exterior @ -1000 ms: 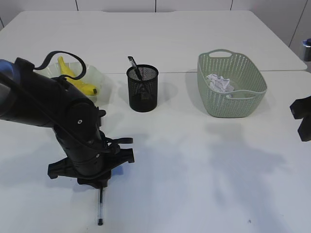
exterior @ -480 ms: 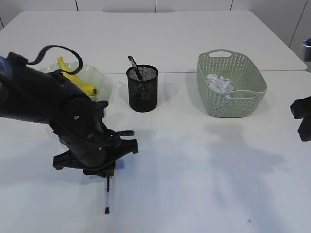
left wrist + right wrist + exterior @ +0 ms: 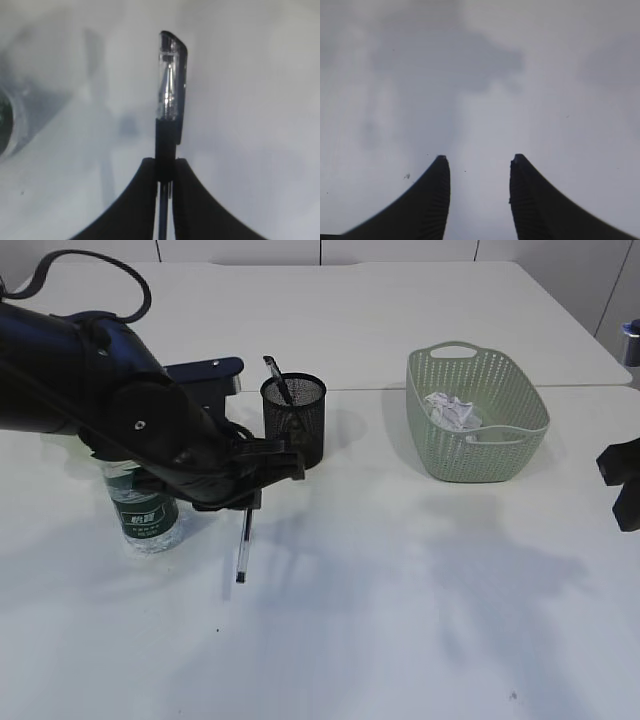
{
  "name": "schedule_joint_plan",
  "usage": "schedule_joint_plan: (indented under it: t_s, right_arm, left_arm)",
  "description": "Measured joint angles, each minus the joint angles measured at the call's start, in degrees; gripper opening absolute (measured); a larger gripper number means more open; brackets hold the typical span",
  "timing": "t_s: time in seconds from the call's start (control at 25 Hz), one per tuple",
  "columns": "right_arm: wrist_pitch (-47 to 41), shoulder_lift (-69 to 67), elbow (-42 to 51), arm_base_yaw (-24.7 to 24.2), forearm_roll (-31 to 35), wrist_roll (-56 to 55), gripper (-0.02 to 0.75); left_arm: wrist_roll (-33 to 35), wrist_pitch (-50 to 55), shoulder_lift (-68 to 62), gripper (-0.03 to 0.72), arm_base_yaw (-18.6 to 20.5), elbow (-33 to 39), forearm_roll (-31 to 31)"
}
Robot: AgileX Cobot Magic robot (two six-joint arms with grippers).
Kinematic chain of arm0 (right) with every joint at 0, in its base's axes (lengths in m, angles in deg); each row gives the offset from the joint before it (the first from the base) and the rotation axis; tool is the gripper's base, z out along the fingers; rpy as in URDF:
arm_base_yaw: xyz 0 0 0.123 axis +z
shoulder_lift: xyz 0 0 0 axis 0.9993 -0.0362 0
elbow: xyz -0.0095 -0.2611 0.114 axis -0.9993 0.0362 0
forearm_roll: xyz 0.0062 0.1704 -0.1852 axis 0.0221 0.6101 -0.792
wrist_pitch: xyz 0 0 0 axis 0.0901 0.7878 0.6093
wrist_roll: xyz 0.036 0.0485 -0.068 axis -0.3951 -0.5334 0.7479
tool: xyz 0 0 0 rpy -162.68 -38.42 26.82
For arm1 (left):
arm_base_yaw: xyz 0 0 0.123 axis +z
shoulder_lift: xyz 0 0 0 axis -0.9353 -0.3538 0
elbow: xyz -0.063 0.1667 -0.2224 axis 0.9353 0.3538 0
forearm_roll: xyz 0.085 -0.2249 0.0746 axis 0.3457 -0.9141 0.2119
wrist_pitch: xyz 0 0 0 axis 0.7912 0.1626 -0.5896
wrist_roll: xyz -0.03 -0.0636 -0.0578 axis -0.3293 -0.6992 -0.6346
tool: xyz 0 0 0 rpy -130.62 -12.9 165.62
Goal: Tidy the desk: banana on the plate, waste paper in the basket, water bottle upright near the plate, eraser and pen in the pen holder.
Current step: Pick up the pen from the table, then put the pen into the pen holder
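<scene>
Left pincer (image 3: 165,167) is clamped on the pen (image 3: 170,95), its two black tips pressed against the barrel in the wrist view, and the pen hangs nearly straight down from it above the counter (image 3: 400,580), towards the left side. Just beside it on the left stands the bottle (image 3: 145,510), upright with a green label (partly hidden by the arm). The holder (image 3: 294,420) sits a little behind the pincer, nearer the far edge, with another pen (image 3: 277,378) leaning in it. Over towards the far right corner is the basket (image 3: 477,415) with crumpled paper (image 3: 452,410) inside. Right pincer (image 3: 477,200) hovers at the right edge of the counter, its tips apart with only bare surface between them. I cannot see the banana or the plate behind the left arm.
</scene>
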Motion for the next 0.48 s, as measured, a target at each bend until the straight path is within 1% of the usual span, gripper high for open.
schedule_joint_plan:
  t_s: [0.2,0.4,0.48]
  right_arm:
    - [0.0,0.0,0.0,0.0,0.0,0.0,0.305]
    - [0.0,0.0,0.0,0.0,0.0,0.0,0.305]
    - [0.0,0.0,0.0,0.0,0.0,0.0,0.305]
  left_arm:
    - [0.1,-6.4,0.2,0.027,0.0,-2.3,6.0]
    - [0.1,-15.9,0.2,0.027,0.0,-2.7,15.0]
    - [0.1,-18.0,0.2,0.027,0.0,-2.9,18.4]
